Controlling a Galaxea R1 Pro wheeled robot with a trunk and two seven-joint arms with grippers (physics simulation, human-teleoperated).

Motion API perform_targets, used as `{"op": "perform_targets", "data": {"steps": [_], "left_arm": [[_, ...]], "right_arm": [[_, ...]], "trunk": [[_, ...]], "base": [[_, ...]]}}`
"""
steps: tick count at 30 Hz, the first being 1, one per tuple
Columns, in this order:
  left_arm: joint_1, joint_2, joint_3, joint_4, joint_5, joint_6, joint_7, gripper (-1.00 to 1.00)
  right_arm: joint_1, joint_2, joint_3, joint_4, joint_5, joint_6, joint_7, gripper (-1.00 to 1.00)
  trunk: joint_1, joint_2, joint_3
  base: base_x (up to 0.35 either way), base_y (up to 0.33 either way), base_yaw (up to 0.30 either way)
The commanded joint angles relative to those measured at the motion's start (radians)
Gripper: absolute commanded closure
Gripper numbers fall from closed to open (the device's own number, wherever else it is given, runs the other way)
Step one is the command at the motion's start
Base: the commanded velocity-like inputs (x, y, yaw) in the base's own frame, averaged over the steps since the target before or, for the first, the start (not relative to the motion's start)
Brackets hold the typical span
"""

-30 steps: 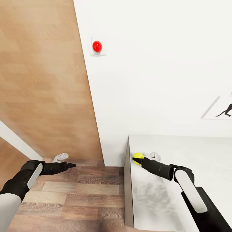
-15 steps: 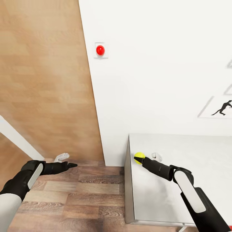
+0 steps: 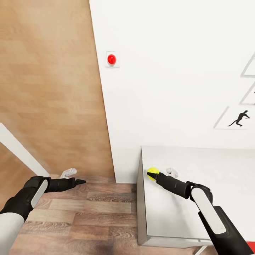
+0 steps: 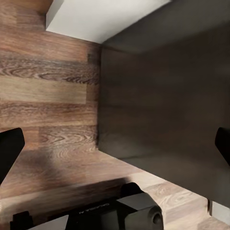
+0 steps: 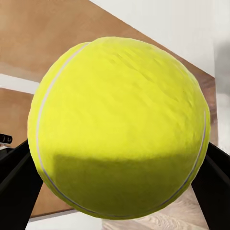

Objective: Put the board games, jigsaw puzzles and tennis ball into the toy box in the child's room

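Over the far left corner of the table (image 3: pixel 184 219), the right gripper (image 3: pixel 153 175) is clamped on the tennis ball (image 3: pixel 153 173); the right wrist view shows 2 dark fingers (image 5: pixel 17 184) pressed against opposite sides of the yellow-green ball (image 5: pixel 120 129). Ball and gripper sit above the pale grey-white table top, close to its left edge, with the black and white right forearm running back toward the lower right of the head view. A small white part of the right wrist shows just beside the gripper. The left gripper (image 3: pixel 82 181) is held out over the wood plank floor (image 3: pixel 88 212), well apart from the table; in the left wrist view its fingers (image 4: pixel 9 151) stand spread, with nothing between them. On the white wall (image 3: pixel 170 71) behind are a red dome button (image 3: pixel 111 59) and a black silhouette picture (image 3: pixel 238 118).
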Motion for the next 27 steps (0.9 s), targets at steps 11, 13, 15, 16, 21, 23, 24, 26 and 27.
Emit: {"op": "perform_targets", "data": {"steps": [11,13,15,16,21,23,24,26,27], "left_arm": [[-0.001,0.002,0.0,0.0,0.002,0.003,-0.001,-1.0],[-0.001,0.003,0.0,0.0,0.002,0.003,-0.001,-1.0],[-0.001,0.002,0.0,0.0,0.002,0.003,-0.001,-1.0],[-0.001,0.002,0.0,0.0,0.002,0.003,-0.001,-1.0],[-0.001,0.002,0.0,0.0,0.002,0.003,-0.001,-1.0],[-0.001,0.002,0.0,0.0,0.002,0.003,-0.001,-1.0],[-0.001,0.002,0.0,0.0,0.002,0.003,-0.001,-1.0],[-0.001,0.002,0.0,0.0,0.002,0.003,-0.001,-1.0],[-0.001,0.002,0.0,0.0,0.002,0.003,-0.001,-1.0]], "right_arm": [[-0.001,-0.001,0.001,0.0,0.001,0.001,-0.002,1.0],[-0.001,-0.001,0.001,0.0,0.001,0.0,-0.002,1.0],[-0.001,-0.001,0.001,0.0,0.001,-0.001,-0.002,1.0],[-0.001,-0.001,0.001,0.001,0.001,-0.001,-0.002,1.0],[-0.001,-0.001,0.001,0.001,0.001,-0.001,-0.002,1.0],[-0.001,-0.001,0.001,0.001,0.001,-0.001,-0.002,1.0],[-0.001,0.0,0.001,0.001,0.001,-0.001,-0.002,1.0],[-0.001,0.0,0.001,0.001,0.001,-0.001,-0.002,1.0],[-0.001,0.0,0.001,0.001,0.001,-0.001,-0.002,1.0]], "trunk": [[0.0,-0.002,0.016],[0.0,-0.002,0.019],[0.0,-0.002,0.023],[0.0,-0.002,0.024],[0.0,-0.002,0.033],[0.0,-0.002,0.036],[0.0,-0.002,0.038],[0.0,-0.002,0.041],[0.0,-0.002,0.042]], "base": [[-0.145,0.0,0.0],[-0.083,0.0,0.0],[-0.077,0.0,0.0],[-0.075,0.0,0.0],[-0.076,0.0,0.0],[-0.12,0.0,0.0],[-0.153,0.0,0.0],[-0.168,0.0,0.0],[-0.169,0.0,0.0]]}}
